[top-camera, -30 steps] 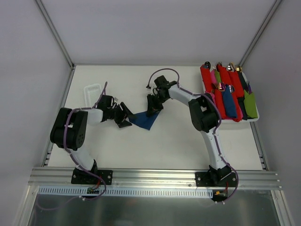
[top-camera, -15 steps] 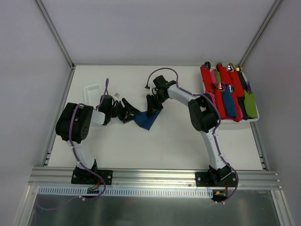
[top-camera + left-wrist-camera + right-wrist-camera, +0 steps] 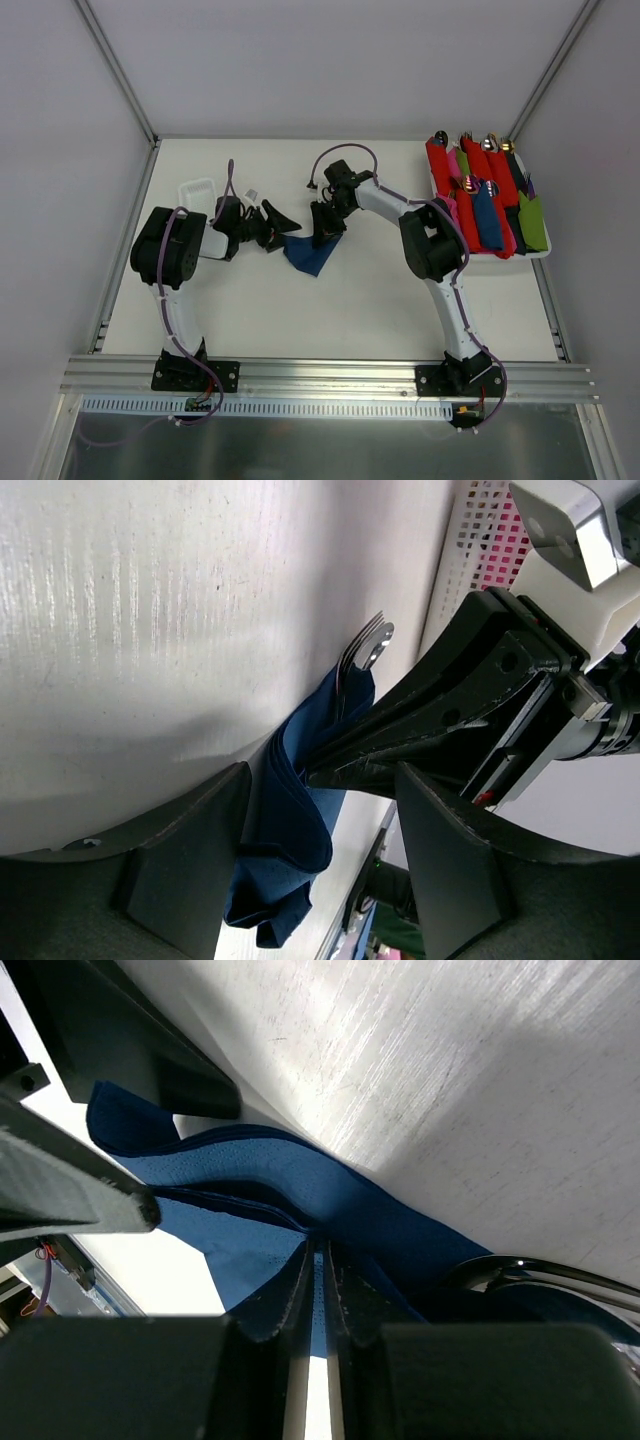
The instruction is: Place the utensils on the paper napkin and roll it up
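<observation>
Navy napkin [image 3: 310, 257], left gripper [image 3: 283, 225] has swung closer

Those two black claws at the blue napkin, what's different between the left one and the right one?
The left gripper has its fingers spread wide, with the loose end of the paper napkin between them; the right gripper has its fingers pinched shut on a fold. The left gripper reaches in from the left, the right gripper from the far side. Both are black and meet at the same napkin.
</observation>
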`<action>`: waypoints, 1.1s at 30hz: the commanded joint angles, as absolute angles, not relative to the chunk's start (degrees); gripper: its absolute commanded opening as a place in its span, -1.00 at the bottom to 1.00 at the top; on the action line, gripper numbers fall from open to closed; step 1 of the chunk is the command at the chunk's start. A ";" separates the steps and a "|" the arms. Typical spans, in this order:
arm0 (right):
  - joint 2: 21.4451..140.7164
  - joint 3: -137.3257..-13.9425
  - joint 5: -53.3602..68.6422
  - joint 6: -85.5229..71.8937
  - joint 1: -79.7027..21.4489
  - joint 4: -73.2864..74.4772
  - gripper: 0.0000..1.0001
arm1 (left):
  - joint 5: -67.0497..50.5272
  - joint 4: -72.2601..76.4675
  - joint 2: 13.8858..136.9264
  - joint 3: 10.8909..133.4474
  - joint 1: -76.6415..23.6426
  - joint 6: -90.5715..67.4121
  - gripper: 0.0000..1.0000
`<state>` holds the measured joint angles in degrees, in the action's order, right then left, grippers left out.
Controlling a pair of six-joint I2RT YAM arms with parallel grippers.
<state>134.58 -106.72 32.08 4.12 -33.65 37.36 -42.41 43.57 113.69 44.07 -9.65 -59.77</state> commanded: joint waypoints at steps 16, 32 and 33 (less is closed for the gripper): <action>135.79 -107.49 27.42 6.33 -34.37 41.31 -0.84 | -42.53 22.49 106.96 37.53 -8.88 -46.76 0.08; 135.70 -107.67 27.68 6.59 -34.63 41.40 -0.85 | -39.29 21.27 104.06 41.75 -9.58 -44.65 -0.37; 135.79 -107.75 27.77 6.59 -34.63 41.48 -0.85 | -39.46 21.27 103.71 42.10 -9.75 -44.30 -0.42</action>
